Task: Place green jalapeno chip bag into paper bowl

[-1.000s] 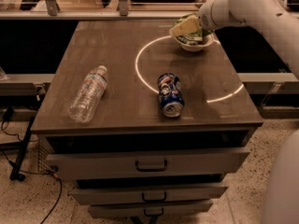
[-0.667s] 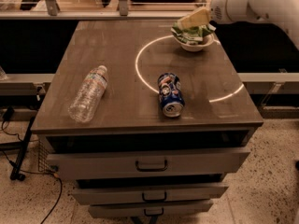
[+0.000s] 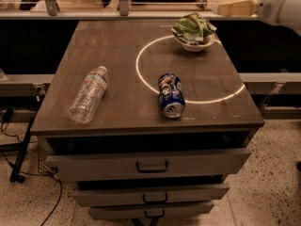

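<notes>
Green jalapeno chip bag (image 3: 192, 27) crumpled inside paper bowl (image 3: 194, 45). Claw (image 3: 231, 7) apart from bag, beyond bowl to its right, pointing left on level arm (image 3: 282, 4); spread or pressed: cannot tell.

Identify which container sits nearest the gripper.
The white paper bowl holding the green chip bag, near the gripper at upper right; the blue soda can and clear plastic bottle lie farther.
</notes>
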